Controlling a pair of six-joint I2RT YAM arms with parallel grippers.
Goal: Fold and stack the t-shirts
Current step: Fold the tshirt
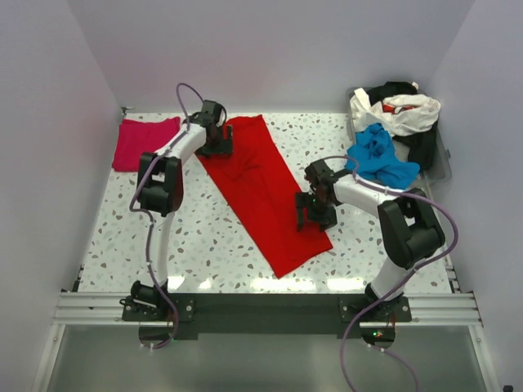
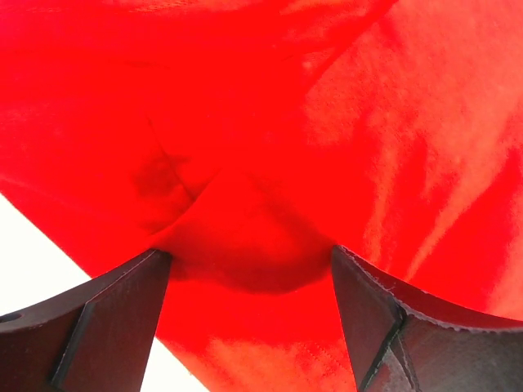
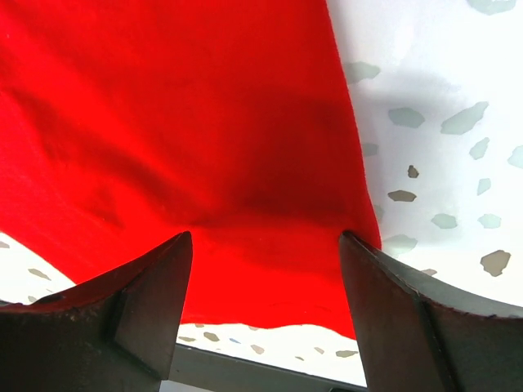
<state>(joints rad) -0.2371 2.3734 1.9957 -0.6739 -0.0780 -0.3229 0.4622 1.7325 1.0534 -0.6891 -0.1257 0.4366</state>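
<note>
Top external: red t-shirt (image 1: 265, 192) lies as a long diagonal strip on the table (image 1: 204, 237). Left claw (image 1: 219, 140) at far end, right claw (image 1: 313, 214) at near-right edge, both released. Mid-fold; next, slide cloth straighter with open claws.

The red t-shirt (image 2: 327, 122) runs off the left wrist view's edges, and in the far-right heap the black t-shirt (image 1: 425, 149) is mostly buried under the white t-shirt (image 1: 409, 114) and the blue t-shirt (image 1: 377, 157).

Robot lab test cell: plain white walls (image 1: 270, 49) beyond the jaws, speckled tabletop (image 1: 204, 245) under them, aluminium rail (image 1: 270, 309) behind them with bolted arm bases (image 1: 151, 304), loose cables (image 1: 179, 94).
</note>
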